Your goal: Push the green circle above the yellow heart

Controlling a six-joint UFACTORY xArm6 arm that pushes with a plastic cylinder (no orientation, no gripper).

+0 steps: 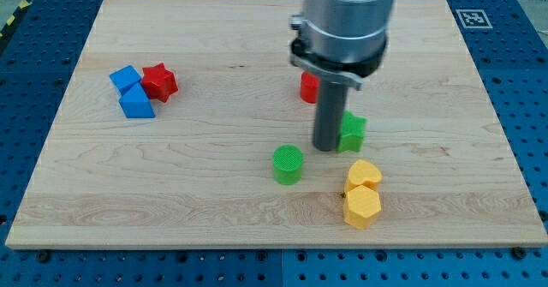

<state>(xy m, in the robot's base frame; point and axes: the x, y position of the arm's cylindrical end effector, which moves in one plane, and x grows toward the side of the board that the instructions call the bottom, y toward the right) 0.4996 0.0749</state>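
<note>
The green circular plastic block (288, 164) rests on the pale wooden desk (214, 184), left of the yellow heart-shaped block (363, 175) (level with it, not above). My tip (327, 147) stands just right of and above the circle, touching the green star-shaped block (353, 132). No pincer is fitted.

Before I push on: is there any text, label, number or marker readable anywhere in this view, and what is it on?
No readable words, brands or numbers anywhere in the view.
One sign only: a black-and-white square fiducial marker at the wooden board's corner, at the view's top right; a pattern, no letters.
The blocks, including the green circle and the yellow heart, carry no markings.
My tip and the arm's grey housing show no label.
</note>
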